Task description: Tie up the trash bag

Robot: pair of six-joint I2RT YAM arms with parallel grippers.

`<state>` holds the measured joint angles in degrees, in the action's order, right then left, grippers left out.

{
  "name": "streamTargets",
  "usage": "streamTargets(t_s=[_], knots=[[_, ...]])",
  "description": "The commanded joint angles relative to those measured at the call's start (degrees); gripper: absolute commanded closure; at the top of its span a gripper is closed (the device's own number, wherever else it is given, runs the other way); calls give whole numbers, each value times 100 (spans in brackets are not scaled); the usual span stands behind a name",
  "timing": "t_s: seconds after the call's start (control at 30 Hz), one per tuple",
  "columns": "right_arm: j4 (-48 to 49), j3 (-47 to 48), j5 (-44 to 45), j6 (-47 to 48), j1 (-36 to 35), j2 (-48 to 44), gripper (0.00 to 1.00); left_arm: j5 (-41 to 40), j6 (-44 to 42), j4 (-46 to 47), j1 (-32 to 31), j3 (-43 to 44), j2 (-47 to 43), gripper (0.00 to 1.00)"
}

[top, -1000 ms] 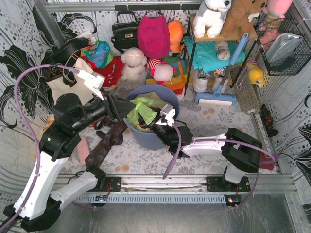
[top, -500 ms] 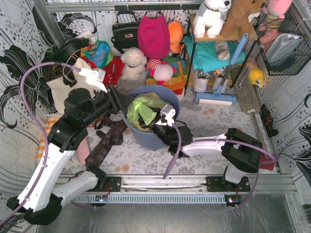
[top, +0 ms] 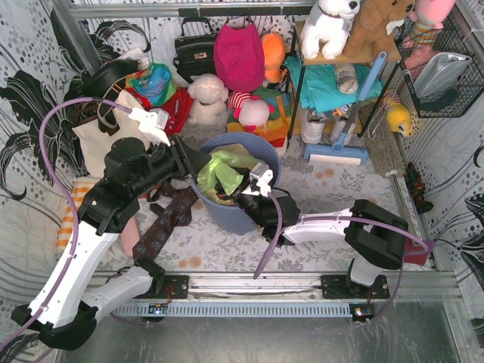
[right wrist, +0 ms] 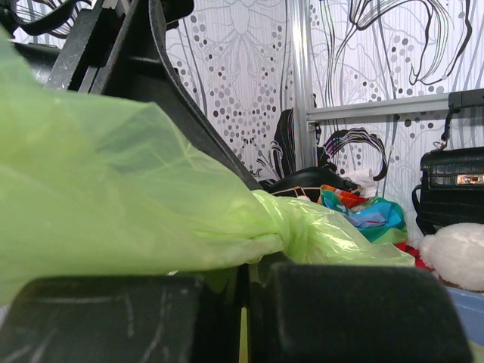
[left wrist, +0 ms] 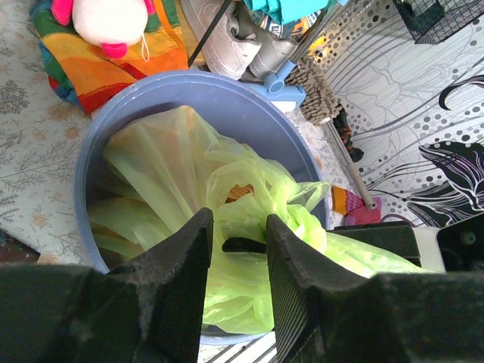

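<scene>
The trash bag (top: 221, 174) sits in the bin (top: 227, 218) at mid-desk. The right fingers (right wrist: 348, 310) pinch its gathered, twisted neck. The left fingers (left wrist: 181, 287) hang slightly apart just above, gripping nothing. I see no finished knot, so the tying seems left to do.

Staged domestic robot cell: black-and-white floral wallpaper panels (top: 30, 98) on aluminium framing (top: 189, 9); white plush dog (top: 330, 26) and black leather handbag (top: 194, 49) at 12 o'clock.
</scene>
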<state>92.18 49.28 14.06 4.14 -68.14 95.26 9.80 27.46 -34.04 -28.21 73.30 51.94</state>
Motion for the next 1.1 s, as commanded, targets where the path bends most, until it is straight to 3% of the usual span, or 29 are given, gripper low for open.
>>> streamTargets(t_s=[0.0, 0.4, 0.67, 0.83, 1.07], knots=[[529, 38, -66, -1, 11, 203, 100, 273, 44, 104, -11, -101, -21, 58], [529, -9, -84, -33, 9, 169, 100, 248, -19, 340, -15, -52, 13, 100], [529, -142, -53, -142, 11, 62, 100, -31, -169, 753, -15, 2, -100, 100], [522, -321, -41, -296, 10, -191, 89, -140, -215, 849, -18, 77, -82, 100], [516, -588, -14, -432, 1, -429, 82, -164, -249, 882, -18, 132, -31, 100]])
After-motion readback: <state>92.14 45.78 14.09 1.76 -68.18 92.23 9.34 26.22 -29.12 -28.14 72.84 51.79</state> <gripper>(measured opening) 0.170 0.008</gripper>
